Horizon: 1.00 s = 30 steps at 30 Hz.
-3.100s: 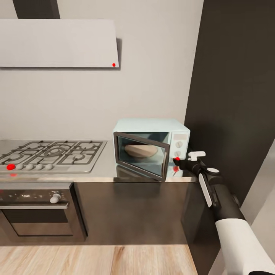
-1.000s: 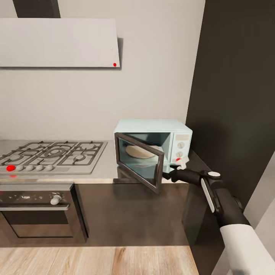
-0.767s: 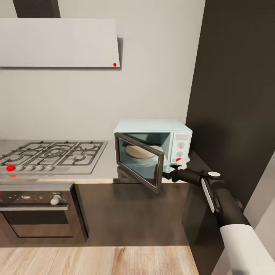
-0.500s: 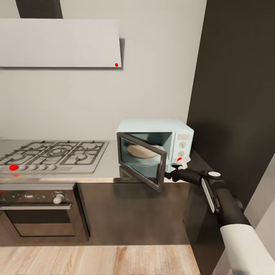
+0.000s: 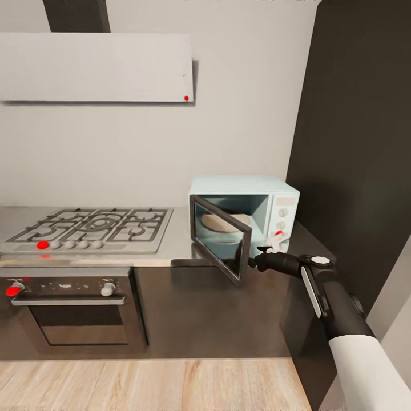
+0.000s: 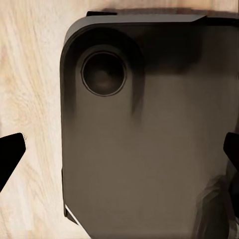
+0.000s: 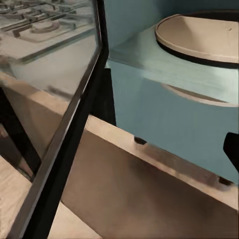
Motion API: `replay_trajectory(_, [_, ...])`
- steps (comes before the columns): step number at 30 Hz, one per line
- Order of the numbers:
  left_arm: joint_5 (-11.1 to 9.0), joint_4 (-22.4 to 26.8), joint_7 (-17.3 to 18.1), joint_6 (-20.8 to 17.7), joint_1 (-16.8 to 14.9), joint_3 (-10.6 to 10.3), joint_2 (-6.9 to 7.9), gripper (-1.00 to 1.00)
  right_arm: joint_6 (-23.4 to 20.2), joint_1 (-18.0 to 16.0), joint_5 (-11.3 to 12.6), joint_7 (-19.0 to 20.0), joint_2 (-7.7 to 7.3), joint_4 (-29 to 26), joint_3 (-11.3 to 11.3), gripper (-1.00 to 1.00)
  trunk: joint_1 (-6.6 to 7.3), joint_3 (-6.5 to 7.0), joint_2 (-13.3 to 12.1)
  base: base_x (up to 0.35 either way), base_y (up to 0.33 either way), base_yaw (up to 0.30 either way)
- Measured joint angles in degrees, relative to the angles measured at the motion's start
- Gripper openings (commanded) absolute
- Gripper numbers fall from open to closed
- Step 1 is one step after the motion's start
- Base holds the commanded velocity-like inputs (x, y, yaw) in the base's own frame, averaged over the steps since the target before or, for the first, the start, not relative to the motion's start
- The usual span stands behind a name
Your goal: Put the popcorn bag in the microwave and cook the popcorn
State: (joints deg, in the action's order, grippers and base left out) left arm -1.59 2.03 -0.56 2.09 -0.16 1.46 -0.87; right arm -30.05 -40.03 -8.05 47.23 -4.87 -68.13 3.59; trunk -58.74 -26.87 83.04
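- Right gripper [image 5: 258, 257]: at the end of the black forearm, reaching toward the free edge of the microwave door [image 5: 222, 245]; it sits just beside the door's lower corner, but whether it touches the door, and whether its fingers are spread or clenched, cannot be told.
- Left gripper: in the left wrist view two dark fingertips [image 6: 10, 154] stand far apart at opposite picture edges, spread wide and holding nothing, over a dark rounded part of the robot's base [image 6: 149, 129] and the wood floor [image 6: 30, 74].
- Microwave [image 5: 251, 194]: a mint-blue box on the desk [image 5: 177, 251], long axis running along the wall, front facing the robot; its door stands ajar, hinged at the side toward the gas hob [image 5: 94, 225].
- Turntable plate [image 5: 220, 222]: a tan, squat shape inside the microwave cavity, partly seen through the door glass; the right wrist view shows its rounded rim [image 7: 199, 37] on the cavity floor.
- Oven [image 5: 74, 302]: below the hob.
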Motion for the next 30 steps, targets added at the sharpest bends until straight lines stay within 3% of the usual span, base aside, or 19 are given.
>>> replay_trajectory(30, [0.0,0.0,0.0,0.03,0.0,0.0,-0.09,1.0,0.04,-0.01,-0.14,-0.08,-0.01,0.0,0.02,1.0,0.0,0.0,0.0,-0.094,0.234,0.0])
